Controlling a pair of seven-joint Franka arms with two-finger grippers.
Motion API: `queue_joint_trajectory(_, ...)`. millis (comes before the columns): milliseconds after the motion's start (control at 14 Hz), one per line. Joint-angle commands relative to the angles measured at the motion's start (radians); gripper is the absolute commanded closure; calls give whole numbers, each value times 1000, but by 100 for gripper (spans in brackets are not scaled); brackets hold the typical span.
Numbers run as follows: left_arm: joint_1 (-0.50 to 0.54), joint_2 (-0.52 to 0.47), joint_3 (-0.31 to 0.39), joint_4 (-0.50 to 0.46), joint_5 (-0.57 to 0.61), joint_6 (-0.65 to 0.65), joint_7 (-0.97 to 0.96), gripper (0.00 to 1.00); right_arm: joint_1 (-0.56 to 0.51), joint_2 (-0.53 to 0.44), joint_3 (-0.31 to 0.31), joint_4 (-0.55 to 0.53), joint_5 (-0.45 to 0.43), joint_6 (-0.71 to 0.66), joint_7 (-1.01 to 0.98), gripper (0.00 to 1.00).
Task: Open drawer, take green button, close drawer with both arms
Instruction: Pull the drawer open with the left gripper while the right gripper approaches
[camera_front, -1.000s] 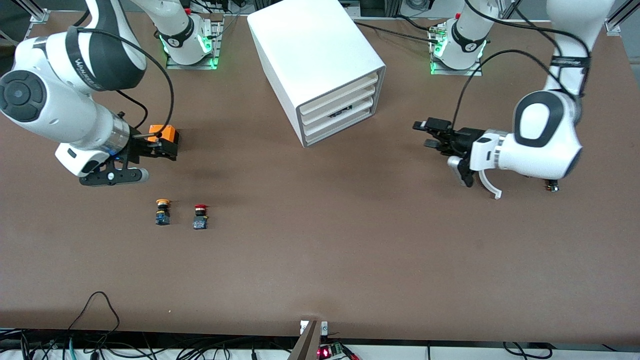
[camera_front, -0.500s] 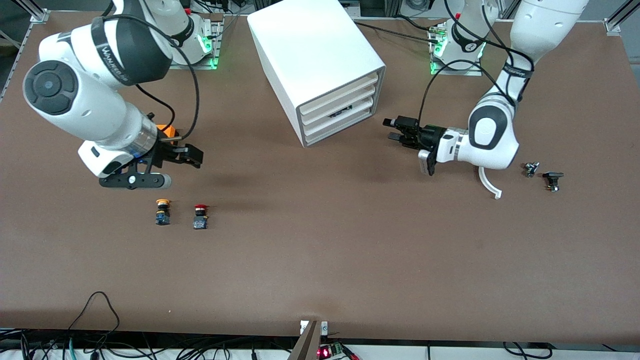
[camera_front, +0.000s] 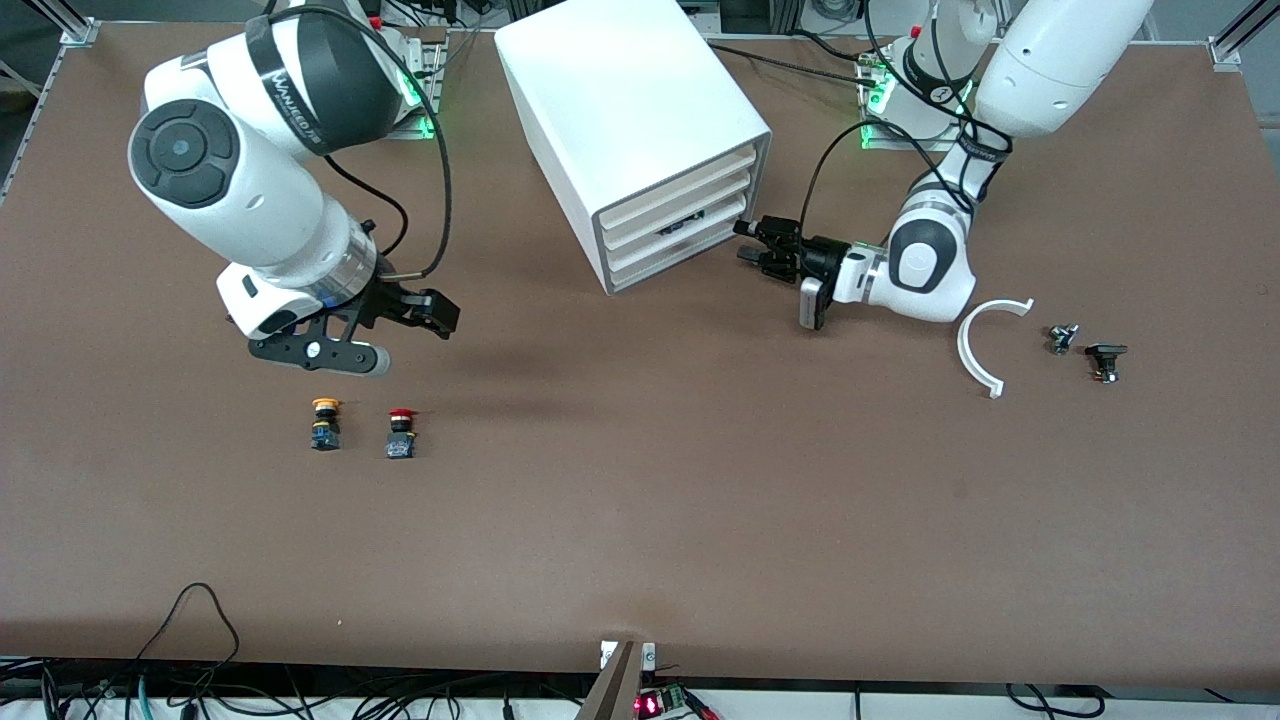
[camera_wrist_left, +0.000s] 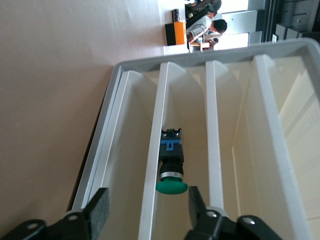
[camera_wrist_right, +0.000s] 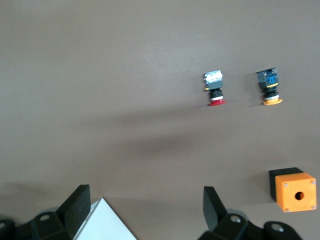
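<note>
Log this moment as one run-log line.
left pincer: open, at cabinet front | right pincer: open, above table | cabinet: open-fronted | green button: inside

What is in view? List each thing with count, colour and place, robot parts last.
Table: one, brown, under everything.
Cabinet: one, white, mid-table near the bases.
Green button: one, green-capped, inside the cabinet.
Yellow button: one, yellow-capped, toward the right arm's end.
Red button: one, red-capped, beside the yellow button.
Orange box: one, orange, toward the right arm's end.
Curved piece: one, white, toward the left arm's end.
Small parts: two, dark, beside the curved piece.
Left end effector: one, black, open, in front of the cabinet.
Right end effector: one, black, open, over the table.
</note>
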Motion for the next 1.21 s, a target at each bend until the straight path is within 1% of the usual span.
queue_joint_trajectory(0, -3, 22, -15, -13, -30, 13, 73, 40, 30, 41, -5, 74, 10, -28, 81, 0)
queue_joint_trajectory(143, -3, 22, -28, -30, -30, 10, 85, 58, 50, 56, -5, 95, 10, -28, 143, 0)
queue_joint_trajectory(214, -2, 22, -48, -33, -33, 12, 85, 60, 60, 61, -5, 107, 10, -28, 169, 0)
queue_joint_trajectory(286, -2, 22, -52, -39, -33, 12, 85, 68, 69, 70, -5, 115, 10, -28, 198, 0)
queue_joint_trajectory(357, -5, 23, -54, -42, -33, 12, 87, 79, 78, 74, -4, 129, 9, -28, 221, 0)
queue_joint_trajectory(500, -6, 28, -55, -47, -33, 12, 87, 80, 98, 87, -5, 146, 9, -26, 261, 0)
queue_joint_trajectory(714, -6, 38, -57, -45, -33, 10, 87, 100, 119, 110, -5, 182, 9, -28, 316, 0)
queue_joint_trajectory(857, 11, 37, -45, -25, -27, 5, 76, 100, 136, 122, -5, 196, 9, -25, 357, 0)
queue_joint_trajectory(1071, 14, 41, 7, 74, -1, 5, 29, 100, 156, 136, -5, 210, 9, -22, 417, 0)
queue_joint_trajectory(1143, 14, 54, 24, 112, 24, 5, 3, 100, 161, 139, -5, 216, 9, -17, 443, 0)
